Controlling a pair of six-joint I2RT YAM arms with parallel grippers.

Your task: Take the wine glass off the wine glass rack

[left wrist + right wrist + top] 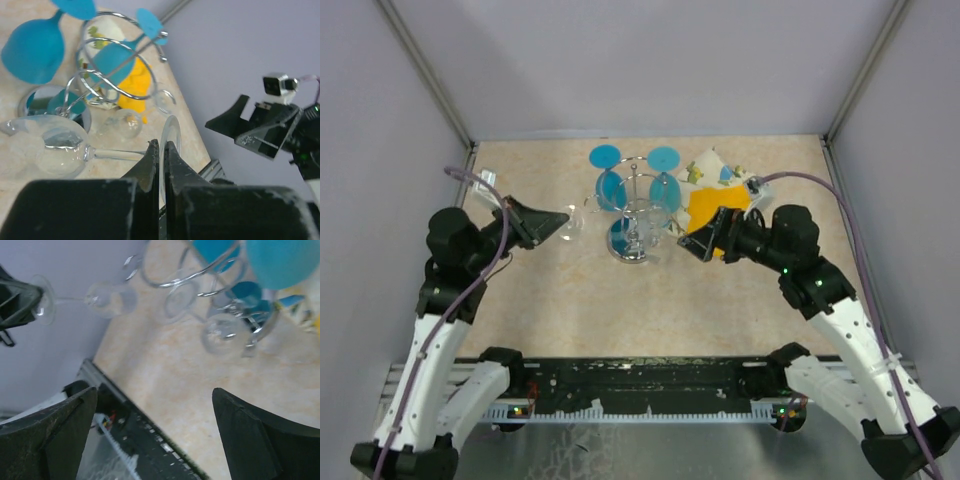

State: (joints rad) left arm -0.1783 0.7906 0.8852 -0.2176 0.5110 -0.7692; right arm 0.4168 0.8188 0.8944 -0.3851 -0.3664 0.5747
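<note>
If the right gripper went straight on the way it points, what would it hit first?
Most likely a clear glass hanging on the wine glass rack: the open right gripper points at it, nothing between. Depth is unclear.

Pale grey-lilac walls (650, 60) on three sides; beige mottled tabletop (560, 300); metal corner posts (427, 75); even light.

Top camera looks down from behind; both close wrist cameras share the wine glass rack (637, 249).
</note>
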